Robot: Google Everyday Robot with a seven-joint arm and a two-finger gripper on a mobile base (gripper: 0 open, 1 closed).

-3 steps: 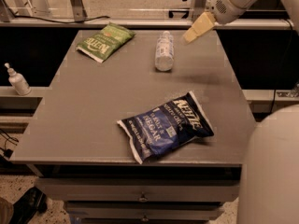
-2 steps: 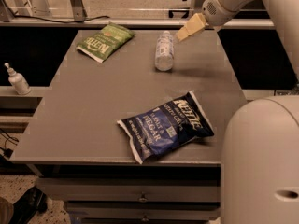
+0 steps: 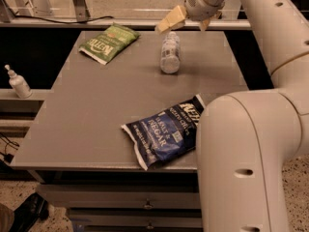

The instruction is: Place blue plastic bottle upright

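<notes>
My gripper (image 3: 182,26) hangs spread wide over the far end of the lying blue plastic bottle (image 3: 170,52) — table (image 3: 96,110) edge just behind.

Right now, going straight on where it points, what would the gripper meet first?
Probably the small clear plastic bottle lying on its side just below the gripper, near the grey table's far edge; depth is unclear.

Gripper (image 3: 181,28), above far end of blue plastic bottle (image 3: 170,54): one of its fingers (image 3: 205,23) mostly hidden behind wrist. Blue chip bag (image 3: 161,137): right end behind robot arm (image 3: 241,153). Bench (image 3: 87,120): front right corner likewise covered. Bottle label: print unreadable.
</notes>
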